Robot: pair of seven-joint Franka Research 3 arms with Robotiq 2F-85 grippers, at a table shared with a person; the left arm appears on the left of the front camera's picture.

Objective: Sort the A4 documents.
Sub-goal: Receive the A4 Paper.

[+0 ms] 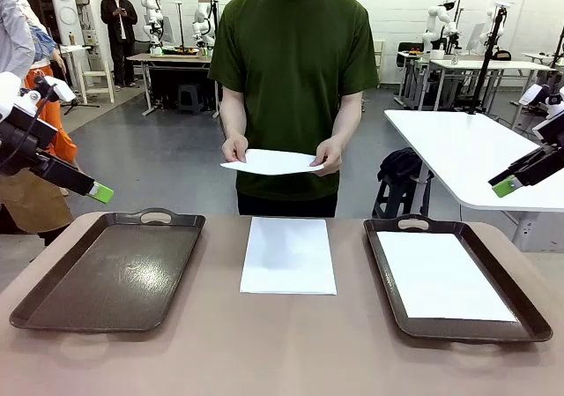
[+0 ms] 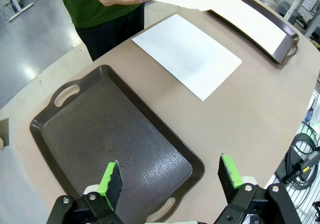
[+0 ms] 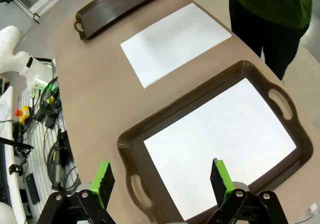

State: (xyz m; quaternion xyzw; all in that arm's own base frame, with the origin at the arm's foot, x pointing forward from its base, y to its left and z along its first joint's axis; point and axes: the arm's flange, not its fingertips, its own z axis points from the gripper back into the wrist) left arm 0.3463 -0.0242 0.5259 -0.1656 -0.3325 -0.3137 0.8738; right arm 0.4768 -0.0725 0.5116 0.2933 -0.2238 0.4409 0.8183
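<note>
Jaws apart: left pincer point(image 2: 170, 176), right pincer point(image 3: 162, 176)

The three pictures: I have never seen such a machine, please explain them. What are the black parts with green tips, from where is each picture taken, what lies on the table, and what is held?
The machine is two robot arms at a table, each ending in a two-finger pincer, black with green pads. The front view looks across the table at a person. The other two pictures come from cameras on the wrists, each looking along its own pincer. The left pincer, open, looks down on the left tray. The right pincer, open, looks down on the right tray, where a white sheet lies. Between the trays more white paper lies on the table. The person holds a loose sheet. Neither pincer holds anything.
</note>
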